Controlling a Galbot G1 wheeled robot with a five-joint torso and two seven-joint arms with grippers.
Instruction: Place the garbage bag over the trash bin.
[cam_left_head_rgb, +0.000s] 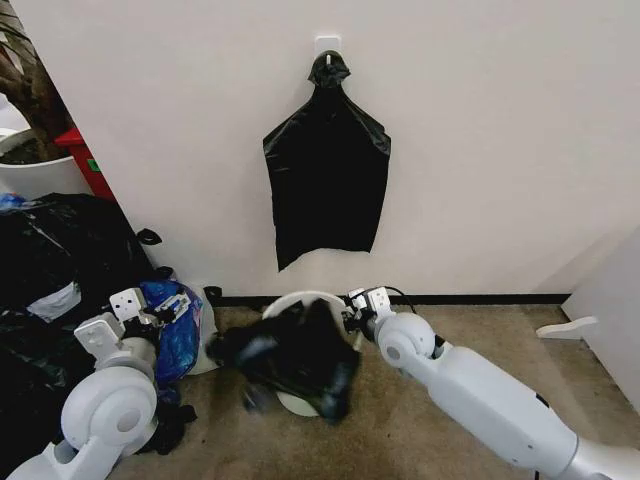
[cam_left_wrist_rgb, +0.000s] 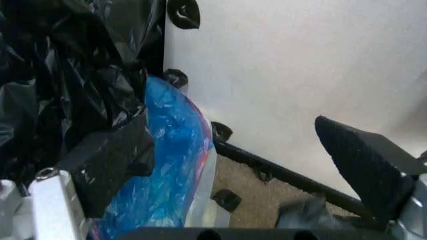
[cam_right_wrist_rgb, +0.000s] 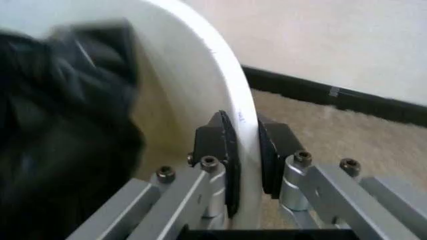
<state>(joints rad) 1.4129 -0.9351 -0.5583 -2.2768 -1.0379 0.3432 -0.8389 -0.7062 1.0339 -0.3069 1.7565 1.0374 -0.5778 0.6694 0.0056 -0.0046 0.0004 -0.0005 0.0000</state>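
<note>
Carpet by wall | right gripper (cam_right_wrist_rgb: 243, 155) pinches trash bin (cam_right_wrist_rgb: 200, 75) rim; blurred garbage bag (cam_left_head_rgb: 295, 360) hides bin mouth | left gripper (cam_left_wrist_rgb: 253, 175) agape, empty

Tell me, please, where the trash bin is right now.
The trash bin sits on the floor below the hung bags, its rim clamped by the right gripper, the garbage bag draped over it.

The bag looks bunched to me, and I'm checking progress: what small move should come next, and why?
Probably keep the right gripper clamped on the bin rim and bring the open left gripper over to the bag. The bag sits crumpled across the bin's mouth, not spread over its rim.
</note>
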